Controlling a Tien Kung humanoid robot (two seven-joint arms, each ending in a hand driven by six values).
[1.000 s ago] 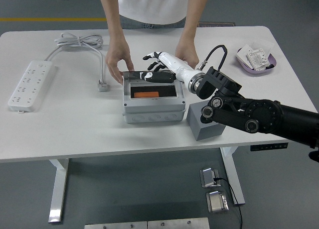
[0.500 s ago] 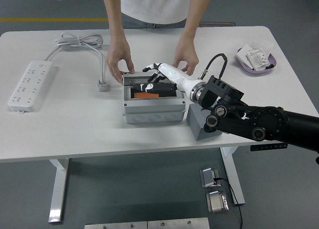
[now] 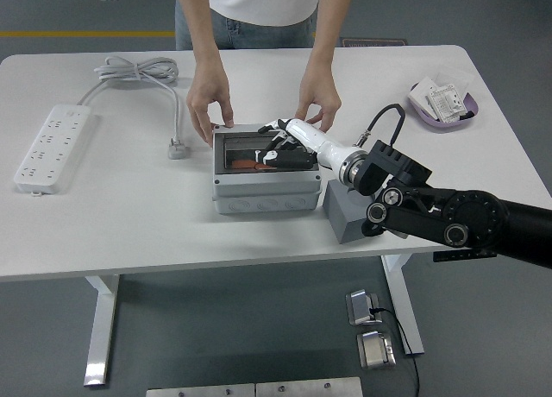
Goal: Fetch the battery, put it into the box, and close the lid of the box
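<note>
From the head view, the right hand (image 3: 280, 138) lies flat on the box (image 3: 263, 168), its fingers (image 3: 274, 129) spread and holding nothing, pressing the clear lid (image 3: 259, 148) down. The orange battery (image 3: 248, 162) shows through that lid just under and left of the fingertips, its long axis running left to right. I think the lid is nearly seated. A person's hands (image 3: 211, 103) steady the box's far edge on the white surface (image 3: 129, 207).

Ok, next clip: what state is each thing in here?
box: lid lowered, right hand on it
battery: inside the box, partly hidden
right hand: fingers spread on the lid
person's hands: steadying the box's far edge
power strip: unplugged, plug lying on the table
purple tray: holding white packets
</note>
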